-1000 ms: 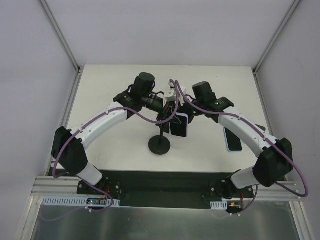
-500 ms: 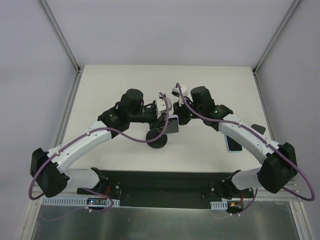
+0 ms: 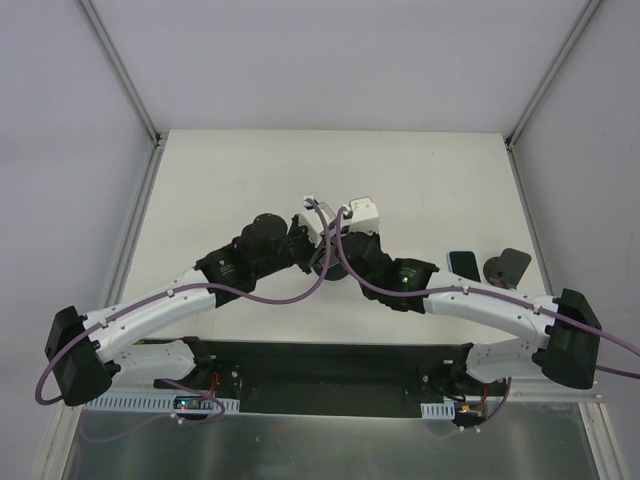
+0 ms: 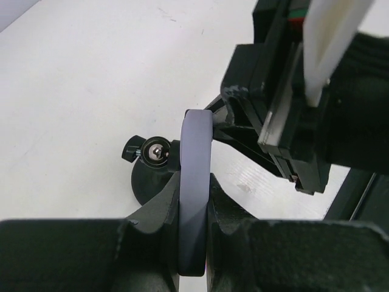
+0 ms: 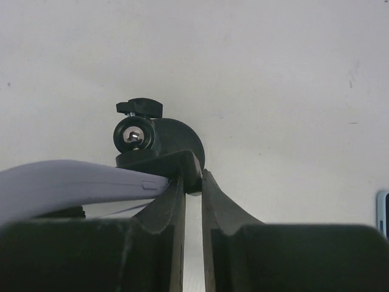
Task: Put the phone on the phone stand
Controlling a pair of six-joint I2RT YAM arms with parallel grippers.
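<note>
Lavender phone (image 4: 196, 140), smooth rounded edge, pinched in my left gripper (image 4: 194, 201) jaws. My right gripper (image 5: 192, 182) jaws near-closed at black bracket (image 5: 189, 163); grip, can't tell. Ball-joint mount (image 5: 164, 143) beneath. Grey-brown phone stand (image 3: 505, 268) well apart, right side of matte white bench (image 3: 230, 170).

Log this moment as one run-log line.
left gripper: shut on lavender phone | right gripper: pinching black ball-joint stand | small phone stand: unloaded, far right, second phone beside it

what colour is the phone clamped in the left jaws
Pale lavender. The phone shows best edge-on in the left wrist view.
</note>
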